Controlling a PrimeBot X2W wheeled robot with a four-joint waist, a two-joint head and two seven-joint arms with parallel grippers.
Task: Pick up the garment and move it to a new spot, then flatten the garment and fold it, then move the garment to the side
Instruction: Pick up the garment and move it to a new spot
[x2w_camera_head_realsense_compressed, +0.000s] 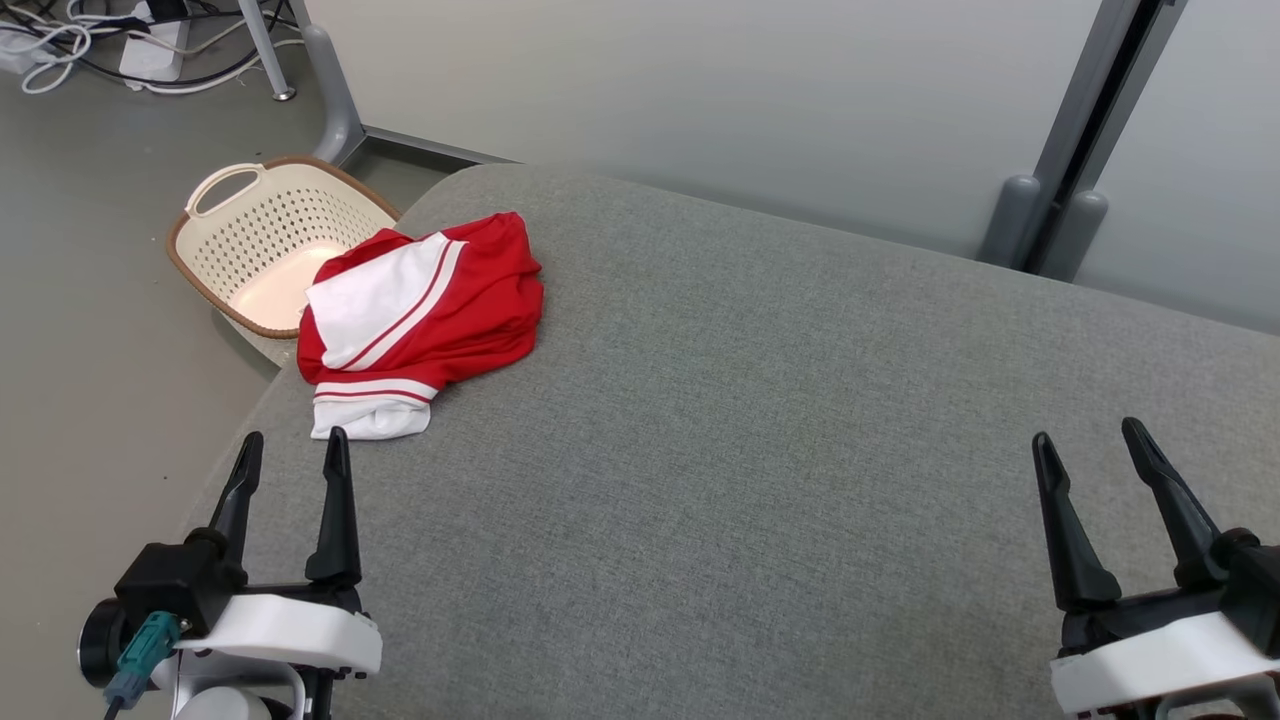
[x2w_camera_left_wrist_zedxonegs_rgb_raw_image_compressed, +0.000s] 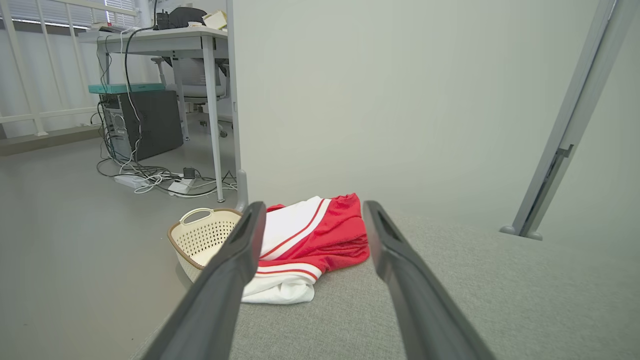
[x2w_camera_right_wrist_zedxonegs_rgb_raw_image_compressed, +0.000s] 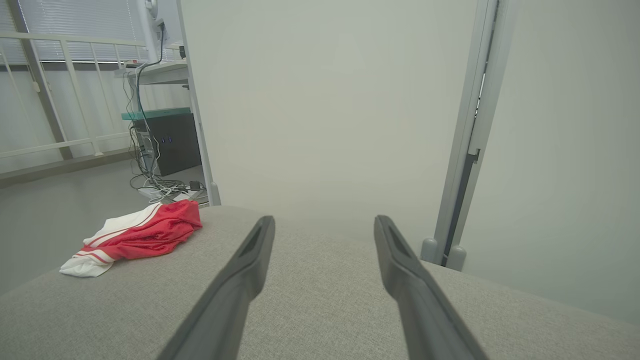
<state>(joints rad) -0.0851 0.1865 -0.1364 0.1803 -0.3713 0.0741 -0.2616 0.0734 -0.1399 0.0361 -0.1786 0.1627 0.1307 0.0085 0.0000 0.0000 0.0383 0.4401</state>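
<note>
A red and white garment (x2w_camera_head_realsense_compressed: 420, 315) lies bunched at the far left corner of the grey padded table (x2w_camera_head_realsense_compressed: 760, 460). My left gripper (x2w_camera_head_realsense_compressed: 293, 450) stands open just in front of it, near the table's left edge, with nothing between its fingers. In the left wrist view the garment (x2w_camera_left_wrist_zedxonegs_rgb_raw_image_compressed: 310, 245) lies beyond the open left gripper (x2w_camera_left_wrist_zedxonegs_rgb_raw_image_compressed: 312, 210). My right gripper (x2w_camera_head_realsense_compressed: 1088, 435) is open and empty at the lower right, far from the cloth. From the right wrist the garment (x2w_camera_right_wrist_zedxonegs_rgb_raw_image_compressed: 135, 235) lies off to the left of the right gripper (x2w_camera_right_wrist_zedxonegs_rgb_raw_image_compressed: 324, 220).
A cream laundry basket (x2w_camera_head_realsense_compressed: 265, 235) with a brown rim stands on the floor by the table's far left corner. A grey partition wall (x2w_camera_head_realsense_compressed: 700, 90) with a metal post (x2w_camera_head_realsense_compressed: 1085, 130) runs behind the table. Cables and a desk (x2w_camera_left_wrist_zedxonegs_rgb_raw_image_compressed: 165, 40) lie beyond the basket.
</note>
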